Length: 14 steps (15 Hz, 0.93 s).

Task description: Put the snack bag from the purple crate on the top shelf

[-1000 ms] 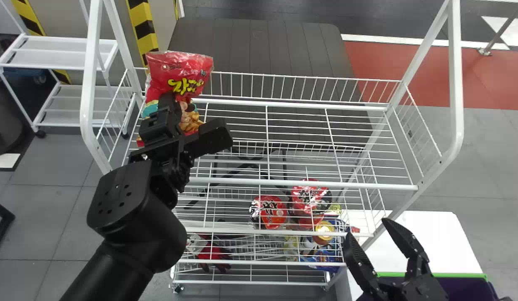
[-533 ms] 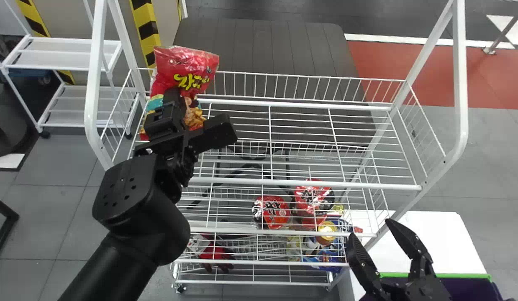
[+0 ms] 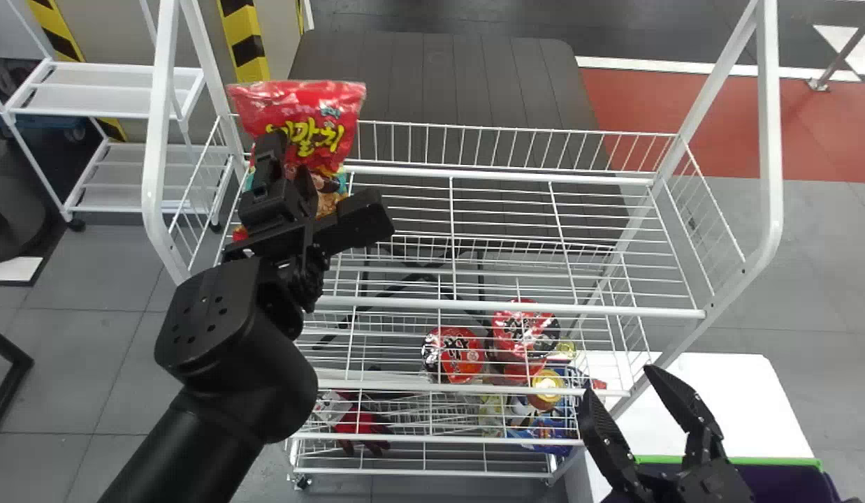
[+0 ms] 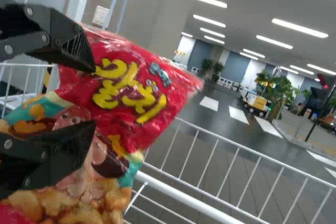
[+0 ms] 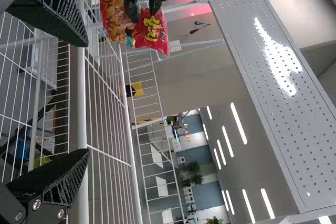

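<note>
Red printed plastic snack bag (image 3: 314, 119): we had it upright at left end of white wire top shelf (image 3: 502, 307), out of green-rimmed purple crate (image 3: 775, 482). Left gripper (image 4: 94, 95) stood apart around it, seemingly not clamping; we judged only withdrawal left. Right gripper (image 3: 618, 381) hung spread. Bag's base, behind black left arm (image 3: 230, 335), perhaps rested on wire; crate cut off.

A large indoor test hall or lab is suggested by ceiling lights (image 4: 299, 28) and painted crosswalk stripes (image 4: 239, 115). Hazard stripes (image 3: 249, 47) are seen at eleven o'clock in the head view.
</note>
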{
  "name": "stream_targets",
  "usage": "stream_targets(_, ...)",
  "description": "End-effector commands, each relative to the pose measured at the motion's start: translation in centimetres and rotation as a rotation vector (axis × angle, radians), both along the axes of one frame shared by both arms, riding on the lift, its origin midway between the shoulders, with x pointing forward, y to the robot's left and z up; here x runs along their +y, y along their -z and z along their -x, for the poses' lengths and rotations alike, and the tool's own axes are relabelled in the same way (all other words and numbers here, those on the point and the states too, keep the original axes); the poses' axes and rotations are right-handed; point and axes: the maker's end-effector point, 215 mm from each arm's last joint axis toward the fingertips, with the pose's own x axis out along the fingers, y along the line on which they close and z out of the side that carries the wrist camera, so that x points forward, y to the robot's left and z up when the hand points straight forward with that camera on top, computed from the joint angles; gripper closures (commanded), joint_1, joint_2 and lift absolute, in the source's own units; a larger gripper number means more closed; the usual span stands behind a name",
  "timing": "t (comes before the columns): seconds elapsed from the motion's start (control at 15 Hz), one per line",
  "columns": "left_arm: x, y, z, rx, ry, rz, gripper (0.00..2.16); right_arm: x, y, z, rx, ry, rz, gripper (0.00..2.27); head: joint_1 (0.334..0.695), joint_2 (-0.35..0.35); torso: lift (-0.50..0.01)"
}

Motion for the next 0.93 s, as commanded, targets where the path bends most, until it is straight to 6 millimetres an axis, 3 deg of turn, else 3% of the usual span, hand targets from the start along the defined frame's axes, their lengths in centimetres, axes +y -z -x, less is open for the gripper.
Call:
stream_targets(0.0, -0.06, -0.15, 0.05, -0.007, 0.000, -0.005, 0.25, -0.01, 0.01, 0.01, 0.000, -0.002, 0.002, 0.10, 0.695, -0.061, 0.000)
stream_targets(0.87, 0.23, -0.52, 0.66, -0.042, -0.015, -0.012, 0.18, 0.03, -0.10, 0.02, -0.004, 0.000, -0.002, 0.10, 0.695, -0.060, 0.000)
